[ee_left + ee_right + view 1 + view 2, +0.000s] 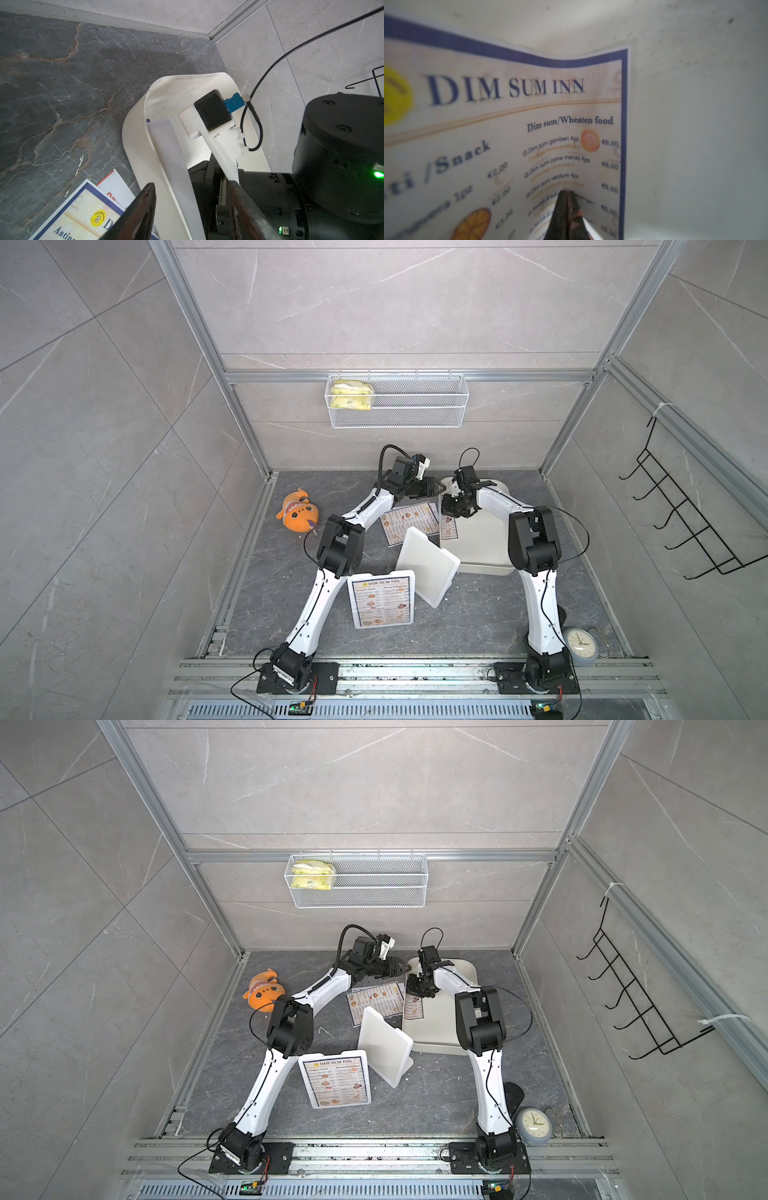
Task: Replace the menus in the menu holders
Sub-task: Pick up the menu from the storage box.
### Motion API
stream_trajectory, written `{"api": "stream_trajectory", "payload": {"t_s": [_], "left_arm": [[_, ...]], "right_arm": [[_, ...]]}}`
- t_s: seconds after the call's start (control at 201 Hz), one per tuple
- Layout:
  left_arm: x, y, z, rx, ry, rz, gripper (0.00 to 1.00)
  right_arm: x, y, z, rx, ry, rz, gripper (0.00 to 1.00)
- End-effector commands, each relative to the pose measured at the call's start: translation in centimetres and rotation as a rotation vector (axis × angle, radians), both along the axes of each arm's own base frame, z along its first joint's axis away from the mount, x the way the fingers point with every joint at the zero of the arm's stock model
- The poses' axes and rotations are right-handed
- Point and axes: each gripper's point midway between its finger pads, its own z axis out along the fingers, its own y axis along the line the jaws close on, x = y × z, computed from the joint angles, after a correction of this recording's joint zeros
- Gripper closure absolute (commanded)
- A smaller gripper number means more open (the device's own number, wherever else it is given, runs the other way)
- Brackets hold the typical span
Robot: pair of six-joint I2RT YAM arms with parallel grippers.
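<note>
Over the cream tray [478, 547], right gripper [567, 195] pinches a DIM SUM INN menu [550, 116].
Menu on edge, heading end away from the grip; left gripper [191, 184] spread, empty.
</note>
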Motion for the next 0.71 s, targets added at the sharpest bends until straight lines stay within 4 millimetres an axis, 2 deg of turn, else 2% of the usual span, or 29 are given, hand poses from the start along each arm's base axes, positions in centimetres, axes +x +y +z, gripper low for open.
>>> {"api": "stream_trajectory", "payload": {"t_s": [0.0,0.289,0.702], "left_arm": [[0.2,-0.6,5.1,-0.058,-0.093,-0.004,0.41],[1.1,-0.2,2.8,0.009,-0.088,0.053,0.45],[1.0,-1.1,1.1,0.054,-0.109,0.048,0.53]], "right_arm": [[-2.2,-0.1,-1.4,-0.012,0.084,-0.009,1.0],[-2.3,0.7,-1.0,0.14,0.079,-0.032,1.0],[-2.2,0.7,-0.7,0.152,0.066,-0.032,1.0]]}}
